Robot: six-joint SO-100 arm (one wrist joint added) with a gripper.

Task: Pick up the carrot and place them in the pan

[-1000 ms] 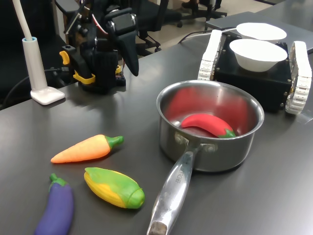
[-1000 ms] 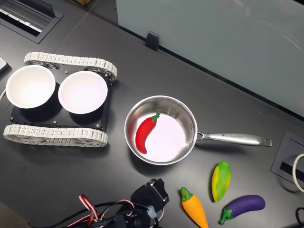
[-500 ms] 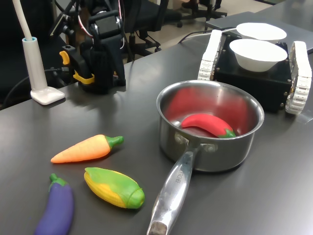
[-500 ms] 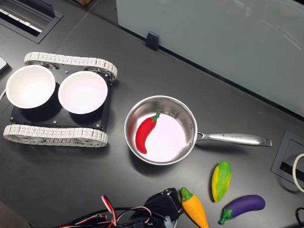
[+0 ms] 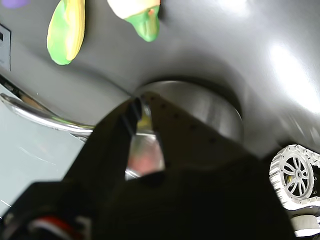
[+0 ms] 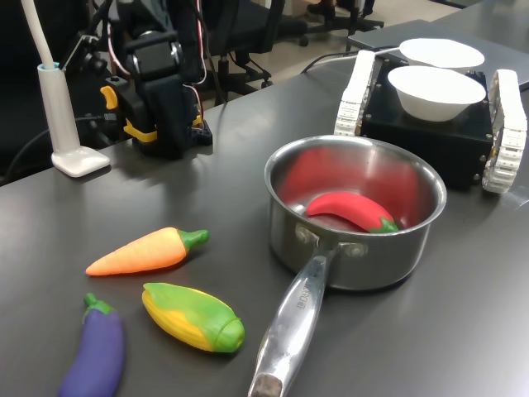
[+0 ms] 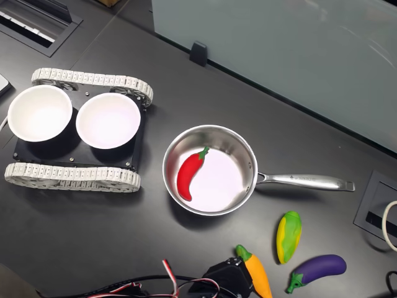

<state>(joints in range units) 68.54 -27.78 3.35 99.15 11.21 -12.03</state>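
counter (image 6: 463, 331): dark, carrying everything
carrot (image 6: 145, 251): lying beside corn cob (image 6: 194, 316), outside pan (image 6: 355, 217)
jaws: hanging apart from carrot, shut; pan showing between dark fingers (image 5: 107, 145)

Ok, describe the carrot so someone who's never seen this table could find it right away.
Start at the steel pan in the first exterior view. Three toy vegetables lie to its left. The carrot is farthest back, smooth orange with a green stem, unlike the yellow-green corn and purple eggplant.

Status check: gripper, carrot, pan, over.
Gripper empty beside carrot, jaws shut. Carrot on table, untouched. Pan holds red chili.
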